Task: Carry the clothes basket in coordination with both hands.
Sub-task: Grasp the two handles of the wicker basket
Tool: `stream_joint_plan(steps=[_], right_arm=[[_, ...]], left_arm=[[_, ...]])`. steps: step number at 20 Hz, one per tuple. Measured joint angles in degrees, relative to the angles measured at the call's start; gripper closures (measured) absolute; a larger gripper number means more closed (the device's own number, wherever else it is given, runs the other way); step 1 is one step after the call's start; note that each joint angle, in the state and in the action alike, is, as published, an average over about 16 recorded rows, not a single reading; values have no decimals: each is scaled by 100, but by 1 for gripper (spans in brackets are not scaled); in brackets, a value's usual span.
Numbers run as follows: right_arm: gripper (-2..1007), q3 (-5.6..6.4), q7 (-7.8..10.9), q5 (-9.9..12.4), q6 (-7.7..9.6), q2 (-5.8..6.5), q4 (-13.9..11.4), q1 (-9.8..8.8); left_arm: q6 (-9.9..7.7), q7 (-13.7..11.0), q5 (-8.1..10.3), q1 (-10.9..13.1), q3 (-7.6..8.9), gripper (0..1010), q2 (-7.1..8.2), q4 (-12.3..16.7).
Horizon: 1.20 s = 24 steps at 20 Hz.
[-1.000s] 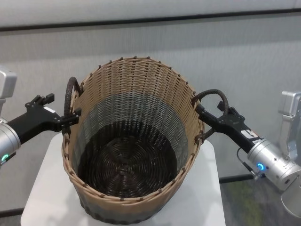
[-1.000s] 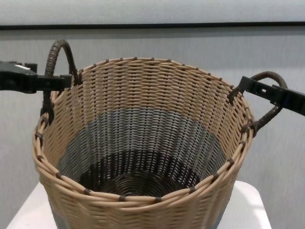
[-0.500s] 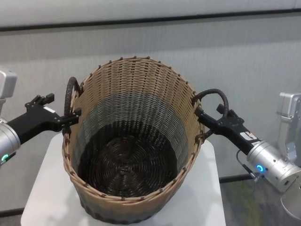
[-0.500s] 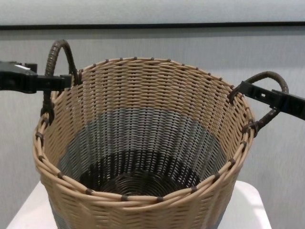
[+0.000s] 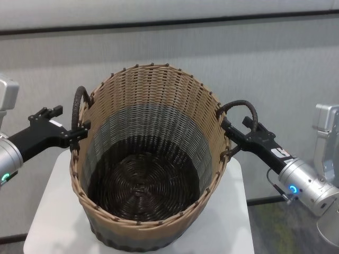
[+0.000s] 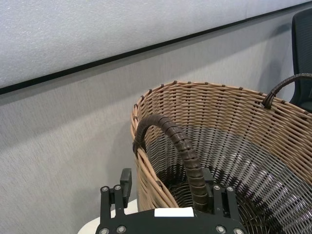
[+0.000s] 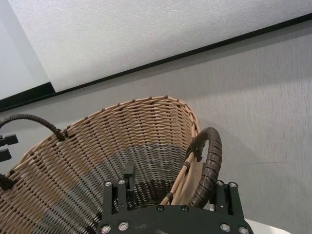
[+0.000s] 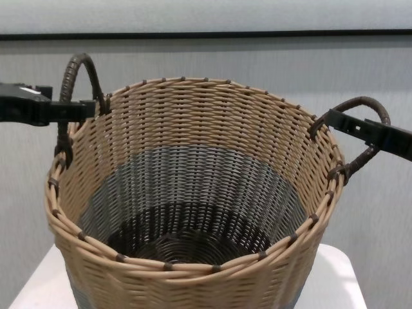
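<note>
My left claw (image 5: 80, 130) sits at the left handle (image 5: 78, 108) of the clothes basket (image 5: 151, 159), fingers either side of the loop and spread, not clamped; it looks just as it did a second ago. My right claw (image 5: 229, 128) reaches through the right handle (image 5: 241, 108), fingers also apart around the wrapped loop, and it is still where it was a second ago. The basket rests upright on the white table (image 5: 50, 211) between both arms, not moved since then.
</note>
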<state>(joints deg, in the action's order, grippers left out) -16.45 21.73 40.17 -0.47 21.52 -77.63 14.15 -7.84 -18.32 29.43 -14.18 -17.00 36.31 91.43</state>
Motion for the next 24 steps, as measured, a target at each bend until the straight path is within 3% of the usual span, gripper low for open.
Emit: stream_joint_plan(steps=[6, 18, 24], right_arm=[[319, -2, 4, 1, -11, 6, -4, -3], [732, -4, 5, 7, -16, 11, -8, -8], [864, -5, 5, 9, -18, 13, -9, -8]], left_arm=[[0, 0, 0, 0, 0, 249, 0, 0], [0, 0, 0, 0, 0, 677, 0, 0], [0, 0, 0, 0, 0, 858, 0, 0]])
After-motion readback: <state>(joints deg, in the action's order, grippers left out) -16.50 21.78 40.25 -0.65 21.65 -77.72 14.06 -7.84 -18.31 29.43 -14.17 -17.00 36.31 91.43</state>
